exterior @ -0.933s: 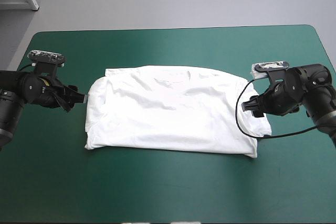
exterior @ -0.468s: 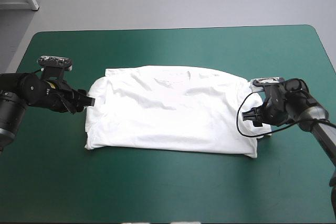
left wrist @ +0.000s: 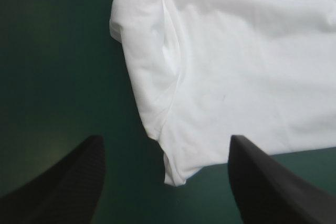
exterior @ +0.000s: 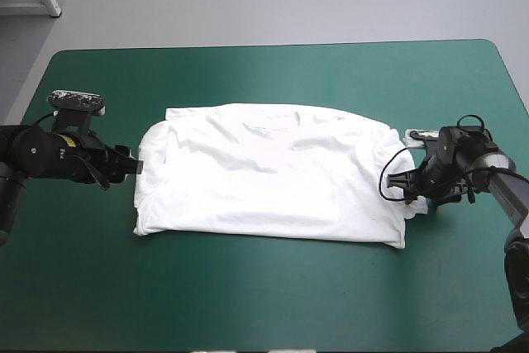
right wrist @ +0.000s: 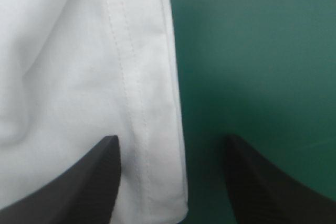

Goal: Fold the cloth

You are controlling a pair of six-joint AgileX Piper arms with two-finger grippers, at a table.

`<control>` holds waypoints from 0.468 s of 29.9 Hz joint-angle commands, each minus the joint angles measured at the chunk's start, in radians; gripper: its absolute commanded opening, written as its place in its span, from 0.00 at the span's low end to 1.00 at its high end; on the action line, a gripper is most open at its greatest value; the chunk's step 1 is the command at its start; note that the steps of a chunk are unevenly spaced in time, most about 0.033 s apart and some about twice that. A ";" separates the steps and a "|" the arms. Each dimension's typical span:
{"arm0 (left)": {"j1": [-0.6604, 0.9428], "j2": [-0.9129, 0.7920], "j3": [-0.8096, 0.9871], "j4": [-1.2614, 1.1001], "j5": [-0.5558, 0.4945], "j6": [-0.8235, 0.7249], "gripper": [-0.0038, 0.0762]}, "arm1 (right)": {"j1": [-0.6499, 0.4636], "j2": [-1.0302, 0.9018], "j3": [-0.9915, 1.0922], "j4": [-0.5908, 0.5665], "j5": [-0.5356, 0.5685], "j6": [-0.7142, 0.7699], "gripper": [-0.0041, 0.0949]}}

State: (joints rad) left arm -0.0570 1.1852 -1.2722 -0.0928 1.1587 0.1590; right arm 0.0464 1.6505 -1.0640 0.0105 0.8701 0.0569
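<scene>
High view: T-shirt [exterior: 264,175] lying flat at centre of teal-green desk [exterior: 248,295].
Left end effector [left wrist: 165,141]: released, straddling one side edge, seemingly for a pinch.
Right end effector [right wrist: 172,139]: released, astride the opposite stitched hem.

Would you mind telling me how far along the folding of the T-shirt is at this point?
Done: the T-shirt lies flat as a wide rectangle, sleeves apparently tucked in. In hand: the left gripper and right gripper stand open at its two ends, neither gripping yet. Left: folding it into a compact bundle.
</scene>
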 commanded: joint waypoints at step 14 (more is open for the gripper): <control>0.001 -0.026 -0.026 -0.007 -0.063 -0.001 0.66 | -0.006 -0.110 0.068 0.016 -0.060 0.069 0.02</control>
State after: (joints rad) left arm -0.0570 1.1831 -1.2722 -0.0919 1.1534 0.1602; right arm 0.0453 1.6009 -0.9970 0.0451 0.7853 0.0831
